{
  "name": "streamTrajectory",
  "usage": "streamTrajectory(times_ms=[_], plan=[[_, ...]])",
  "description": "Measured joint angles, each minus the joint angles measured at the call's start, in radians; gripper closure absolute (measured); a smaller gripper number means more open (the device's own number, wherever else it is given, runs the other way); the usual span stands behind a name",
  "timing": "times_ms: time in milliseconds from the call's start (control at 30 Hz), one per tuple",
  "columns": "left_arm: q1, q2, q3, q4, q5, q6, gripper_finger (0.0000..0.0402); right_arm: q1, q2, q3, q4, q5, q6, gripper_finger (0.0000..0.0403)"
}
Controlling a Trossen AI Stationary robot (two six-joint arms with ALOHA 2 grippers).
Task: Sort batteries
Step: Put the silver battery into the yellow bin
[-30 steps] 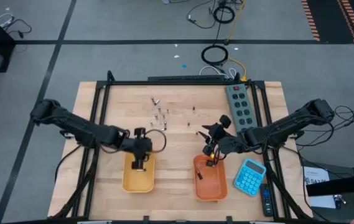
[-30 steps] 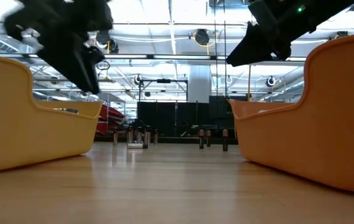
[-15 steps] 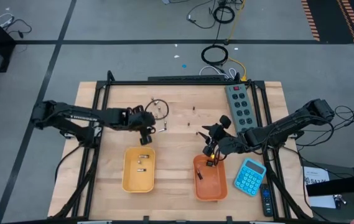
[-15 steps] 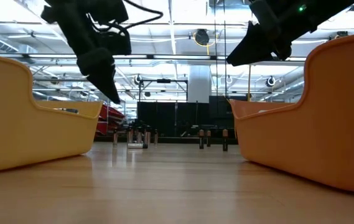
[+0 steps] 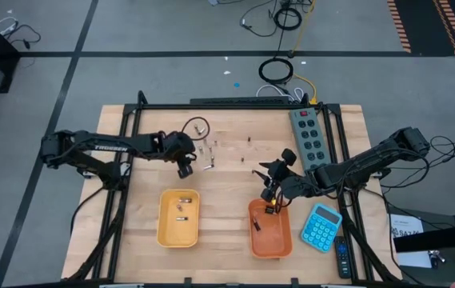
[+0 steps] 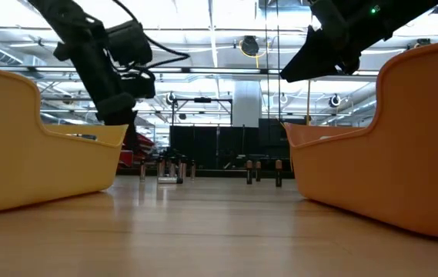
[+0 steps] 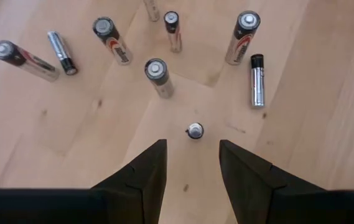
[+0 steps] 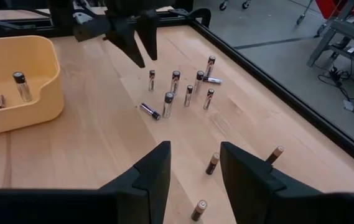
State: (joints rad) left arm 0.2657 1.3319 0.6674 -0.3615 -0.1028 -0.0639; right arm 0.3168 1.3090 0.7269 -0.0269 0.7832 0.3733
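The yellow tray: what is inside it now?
Inside the yellow tray lie three batteries; the right wrist view shows one silvery-grey and one smaller. The near wall hides part of the floor in the low view.

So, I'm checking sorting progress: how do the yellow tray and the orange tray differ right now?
The yellow tray lies on the left arm's side; the orange tray lies on the right arm's side, beside the blue calculator. The yellow tray holds three visible batteries, with nothing over it; the right gripper hovers, open, over the orange tray's far end, and at least one dark battery lies in that tray. Both are small, shallow, rounded bins on the wooden table.
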Motion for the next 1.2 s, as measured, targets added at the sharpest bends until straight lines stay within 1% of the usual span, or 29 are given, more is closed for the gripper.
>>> streamTrajectory(times_ms=[167,433,600,867,967,1033,1133,1200], plan=[[0.015,0.017,-0.036,0.043,0.027,-0.001,0.0242,0.000,0.000,0.000,0.000,0.000,0.000,0.0273],[0.015,0.085,-0.037,0.099,0.024,-0.006,0.0194,0.000,0.000,0.000,0.001,0.000,0.000,0.0273],[0.016,0.137,-0.037,0.139,0.023,-0.005,0.0189,0.000,0.000,0.000,0.001,0.000,0.000,0.0273],[0.016,0.194,-0.036,0.182,-0.056,-0.005,0.0190,0.000,0.000,0.000,0.001,0.000,0.003,0.0273],[0.016,0.198,-0.036,0.189,-0.078,-0.006,0.0197,0.000,0.000,0.000,0.001,0.000,0.003,0.0273],[0.016,0.198,-0.036,0.193,-0.086,-0.005,0.0209,0.000,0.000,0.000,0.000,0.000,0.003,0.0273],[0.016,0.198,-0.036,0.212,-0.093,0.000,0.0239,0.000,0.000,0.000,0.000,0.000,0.004,0.0273],[0.016,0.198,-0.036,0.236,-0.093,0.005,0.0269,0.000,-0.001,0.000,0.000,0.000,0.007,0.0273]])
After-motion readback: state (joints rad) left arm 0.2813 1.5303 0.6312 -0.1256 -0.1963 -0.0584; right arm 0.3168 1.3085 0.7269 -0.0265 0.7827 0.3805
